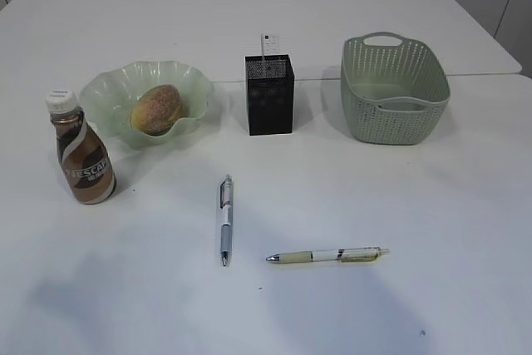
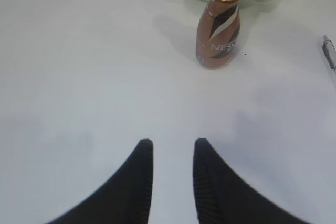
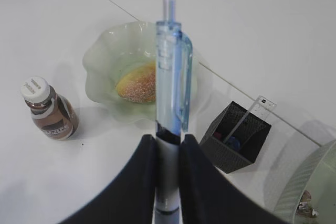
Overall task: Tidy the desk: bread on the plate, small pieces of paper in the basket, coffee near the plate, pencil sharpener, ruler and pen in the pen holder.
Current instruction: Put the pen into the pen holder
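**Desk tidy: one pen in the air, two more to go**

White desk all around, pretty bare by now. The right gripper has its fingers pinched on a light blue clear pen, high over the table, tip down as far as I can tell; in the outside shot only the pen's tip pokes in at the top edge. My guess is it's carried high like that so it can drop straight into the pen holder.

The left gripper hangs well above bare desk, jaws slightly apart, nothing in them.

Containers:
- plate: bread sits in it
- pen holder: ruler sticking up out of it, something blue inside too, can't say what
- basket: a small crumpled bit shows at the bottom in the right wrist view, probably paper

Coffee stands just beside the plate. Two more pens lie loose, a grey one and a greenish one.
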`<state>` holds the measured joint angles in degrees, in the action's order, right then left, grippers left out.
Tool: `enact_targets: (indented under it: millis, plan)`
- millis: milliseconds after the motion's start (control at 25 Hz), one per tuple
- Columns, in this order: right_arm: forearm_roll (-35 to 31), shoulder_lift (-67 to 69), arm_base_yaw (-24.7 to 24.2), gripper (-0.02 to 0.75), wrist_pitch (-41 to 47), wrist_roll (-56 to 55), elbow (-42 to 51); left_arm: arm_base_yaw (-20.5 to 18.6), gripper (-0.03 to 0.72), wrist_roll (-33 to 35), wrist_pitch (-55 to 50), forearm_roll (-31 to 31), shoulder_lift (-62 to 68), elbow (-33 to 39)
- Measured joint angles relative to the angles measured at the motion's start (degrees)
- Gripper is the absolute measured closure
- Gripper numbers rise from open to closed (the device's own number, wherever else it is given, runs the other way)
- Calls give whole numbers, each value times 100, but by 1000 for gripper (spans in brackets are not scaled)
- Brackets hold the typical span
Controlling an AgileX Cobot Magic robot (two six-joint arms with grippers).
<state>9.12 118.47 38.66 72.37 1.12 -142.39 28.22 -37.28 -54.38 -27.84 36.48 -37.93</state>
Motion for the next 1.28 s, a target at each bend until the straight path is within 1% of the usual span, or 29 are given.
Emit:
enact_targets:
  millis: [160, 280, 320, 520, 680, 720, 760, 840, 920, 1000, 1200, 1240, 1280]
  plan:
    - [108, 0, 0, 634, -25, 0, 105, 0, 510, 0, 0, -49, 0, 0]
    - [269, 0, 0, 634, -302, 0, 351, 0, 510, 0, 0, -58, 0, 0]
    - [361, 0, 0, 634, -554, -11, 585, 0, 510, 0, 0, -62, 0, 0]
    - [450, 0, 0, 634, -1223, -49, 1277, 0, 510, 0, 0, -71, 0, 0]
    - [478, 0, 0, 634, -1568, -112, 1817, 0, 510, 0, 0, -71, 0, 0]
    - [478, 0, 0, 634, -1568, -112, 1817, 0, 510, 0, 10, -71, 0, 0]
    - [478, 0, 0, 634, -1722, -112, 2112, 0, 510, 0, 10, -71, 0, 0]
    - [482, 0, 0, 634, -1852, -112, 2294, 0, 510, 0, 43, -71, 0, 0]
    - [482, 0, 0, 634, -2192, -153, 2677, 0, 510, 0, 92, -71, 0, 0]
    - [491, 0, 0, 634, -2390, -203, 2845, 0, 510, 0, 115, -71, 0, 0]
    - [777, -49, -9, 634, -3013, -511, 3370, 0, 510, 0, 128, -71, 0, 0]
    - [777, -49, -9, 634, -3013, -511, 3370, 0, 510, 0, 128, -71, 0, 0]
    - [874, -147, -38, 635, -3259, -634, 3652, 0, 510, 0, 128, -71, 0, 0]
